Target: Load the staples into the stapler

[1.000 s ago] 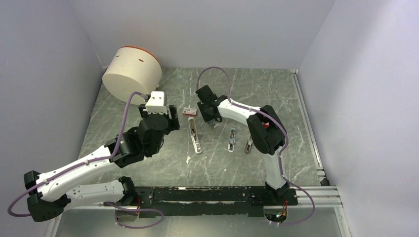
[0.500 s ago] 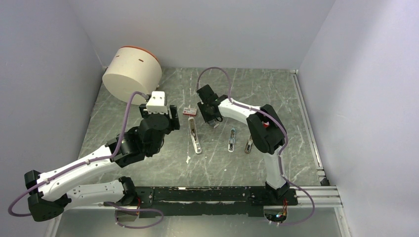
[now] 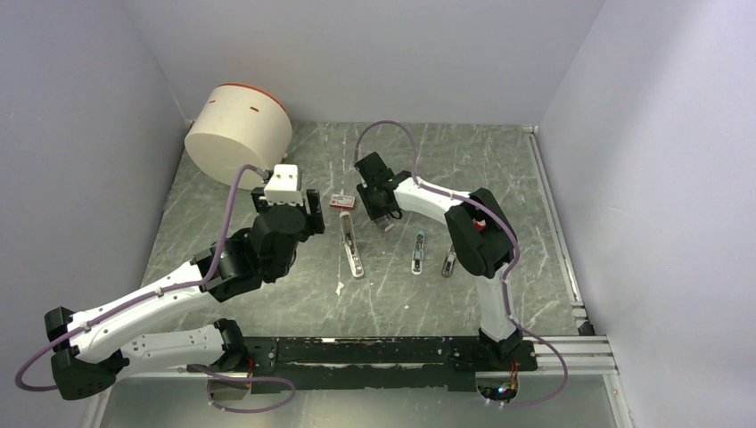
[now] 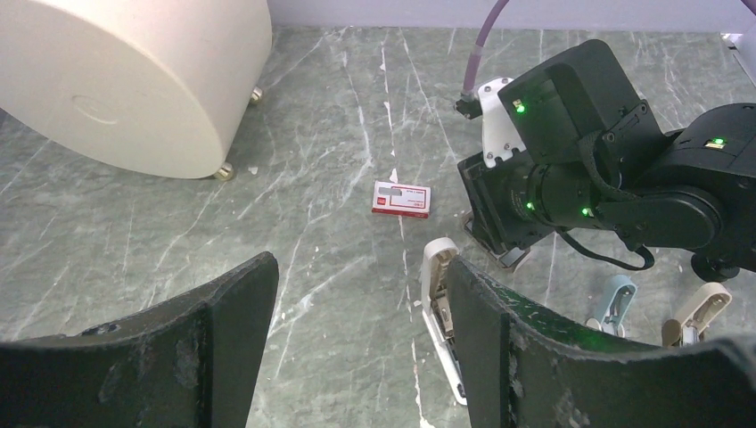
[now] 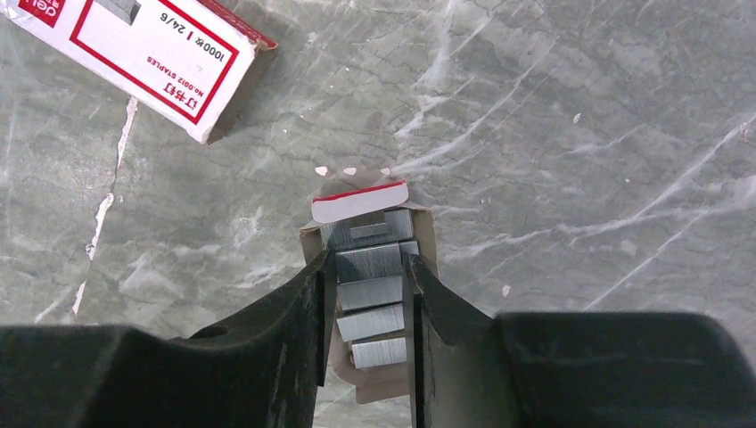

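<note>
Right end effector [image 5: 365, 260] has closed onto the staple strips [image 5: 373, 292], left end effector [image 4: 361, 263] open; we're mid-pickup, next lift cleanly toward the stapler [image 3: 352, 248].

The left claw [image 4: 358, 278] has a wide gap facing bare counter [image 4: 312, 134] straight ahead. The cream drum [image 4: 134, 80] blocks ahead-left, the right arm [image 4: 615, 178] ahead-right, and the stapler [image 4: 439, 308] lies just before its right finger. Staple strips [image 5: 373, 234] fill the gap of the right claw [image 5: 365, 263]. The staples box [image 5: 143, 62] lies ahead-left, with bare counter ahead-right.
</note>
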